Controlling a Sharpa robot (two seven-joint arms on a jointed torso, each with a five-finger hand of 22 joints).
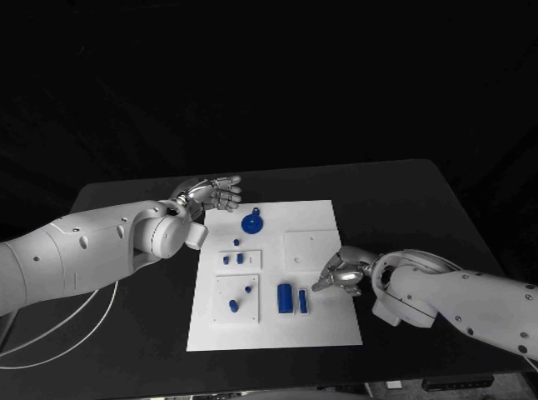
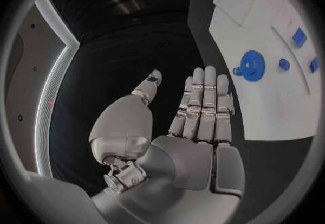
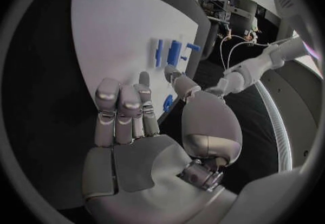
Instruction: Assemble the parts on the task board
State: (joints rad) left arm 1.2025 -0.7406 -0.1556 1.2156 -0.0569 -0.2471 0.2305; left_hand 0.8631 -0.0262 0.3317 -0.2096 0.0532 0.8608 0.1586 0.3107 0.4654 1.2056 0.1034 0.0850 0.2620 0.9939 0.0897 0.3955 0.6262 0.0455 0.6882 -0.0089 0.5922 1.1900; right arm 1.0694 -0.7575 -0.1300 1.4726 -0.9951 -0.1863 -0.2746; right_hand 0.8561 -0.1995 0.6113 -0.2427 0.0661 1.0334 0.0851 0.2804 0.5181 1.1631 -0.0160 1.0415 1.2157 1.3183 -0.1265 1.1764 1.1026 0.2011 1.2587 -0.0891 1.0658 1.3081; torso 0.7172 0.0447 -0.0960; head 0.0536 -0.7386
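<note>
The white task board [image 1: 311, 250] lies in the middle of the black table. On it are a blue gear [image 1: 252, 222], small blue pieces [image 1: 233, 259], blue pegs [image 1: 234, 305] and two upright blue blocks [image 1: 293, 299]. My left hand [image 1: 209, 193] hovers at the board's far left corner, its fingers [image 2: 203, 104] straight and apart with nothing in them; the gear [image 2: 252, 65] lies to the right of it, slightly nearer. My right hand [image 1: 341, 275] is at the board's right edge beside the blocks, fingers [image 3: 122, 110] loosely bent and the thumb apart. A blue piece [image 3: 167, 103] shows through that gap.
A white cable [image 1: 65, 337] runs over the table at the near left, under my left arm. Bare black table surrounds the board on every side. The table's far edge runs behind the board, and its right edge is past my right arm.
</note>
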